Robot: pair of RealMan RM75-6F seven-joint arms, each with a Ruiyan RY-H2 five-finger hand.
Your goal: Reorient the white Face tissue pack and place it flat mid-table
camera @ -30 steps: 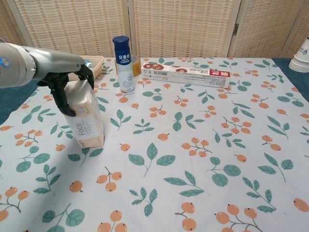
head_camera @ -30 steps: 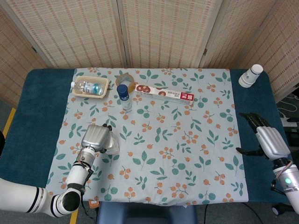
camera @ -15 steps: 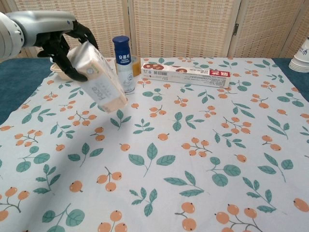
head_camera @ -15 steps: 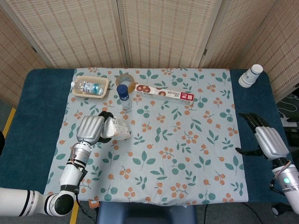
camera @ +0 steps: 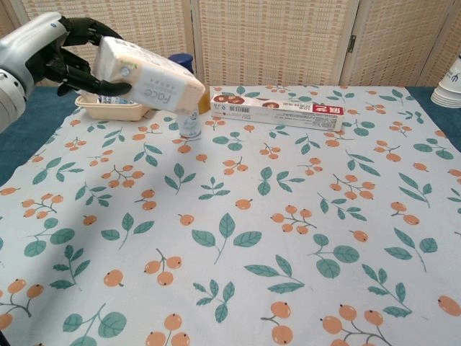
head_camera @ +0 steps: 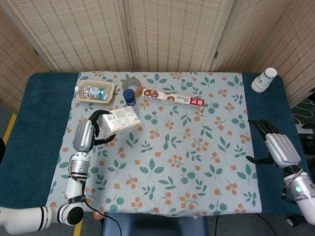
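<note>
Left hand point(camera: 54, 54) grips one white Face tissue pack point(camera: 148, 78) in the air, tilted, near the table's point(head_camera: 39, 128) far-left corner. Right hand point(head_camera: 276, 147) empty, fingers apart, at the right edge. One blue-capped bottle point(head_camera: 130, 97) behind the pack

Colours and patterns across my surface

My left hand point(camera: 54, 54) is silver-grey with black fingers point(camera: 90, 30), around the white Face tissue pack point(camera: 148, 78) with its grey lettering and tan end. My right hand point(head_camera: 275, 147), at 3 o'clock, shows the same silver and black. The cloth point(camera: 288, 216) is pale blue-grey, printed with green leaves and orange berries, over a dark teal surface point(head_camera: 29, 128). Toward 12 o'clock: a white bottle point(camera: 189, 115) with a blue cap, a white-and-red long box point(camera: 277, 110), a beige tray point(head_camera: 94, 92), and white paper cups point(head_camera: 264, 79) at 2 o'clock.
</note>
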